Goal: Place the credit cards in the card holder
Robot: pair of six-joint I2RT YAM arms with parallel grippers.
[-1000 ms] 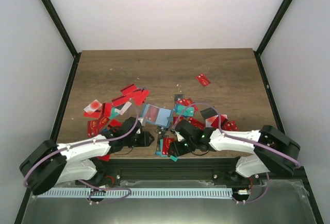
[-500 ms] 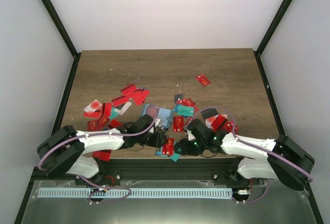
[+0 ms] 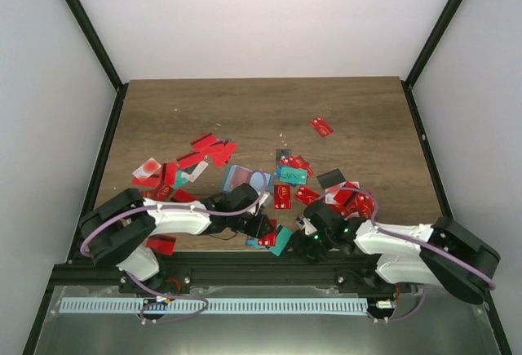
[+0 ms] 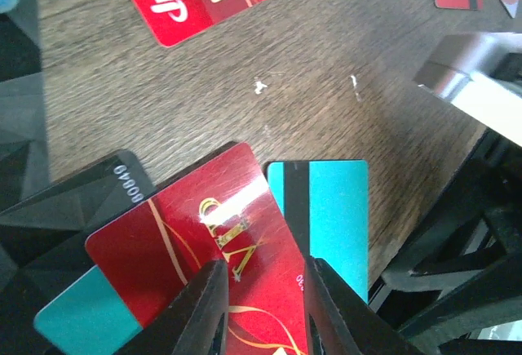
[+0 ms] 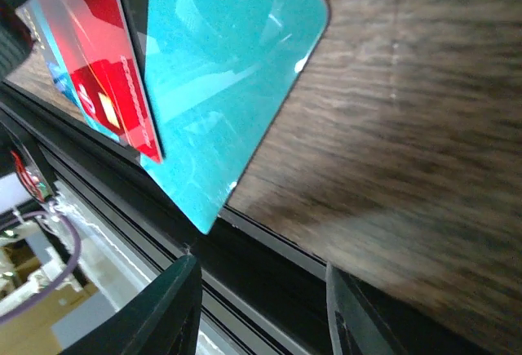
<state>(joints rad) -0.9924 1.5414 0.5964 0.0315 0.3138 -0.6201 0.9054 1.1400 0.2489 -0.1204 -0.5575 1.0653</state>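
Observation:
Credit cards, mostly red (image 3: 208, 151), lie scattered over the wooden table (image 3: 261, 110). The teal-blue card holder (image 3: 243, 179) lies among them near the middle. At the near edge, a red card with gold marks (image 4: 220, 249) lies over a black card (image 4: 90, 196), beside a teal card with a black stripe (image 4: 330, 208). My left gripper (image 4: 263, 306) hovers over that red card, its jaws a narrow gap apart and the card's face showing between them. My right gripper (image 5: 261, 306) is open with nothing in it, just right of a teal card (image 5: 220, 86) that overhangs the table edge.
A lone red card (image 3: 321, 126) lies at the far right. More red cards and a black one (image 3: 330, 178) cluster beside the right arm. The black frame rail (image 3: 212, 264) runs along the near edge, directly under my right gripper. White walls enclose the table.
My left arm has reached right to the cards at the near edge and its jaws have narrowed. My right gripper has pulled right and back toward the table edge.

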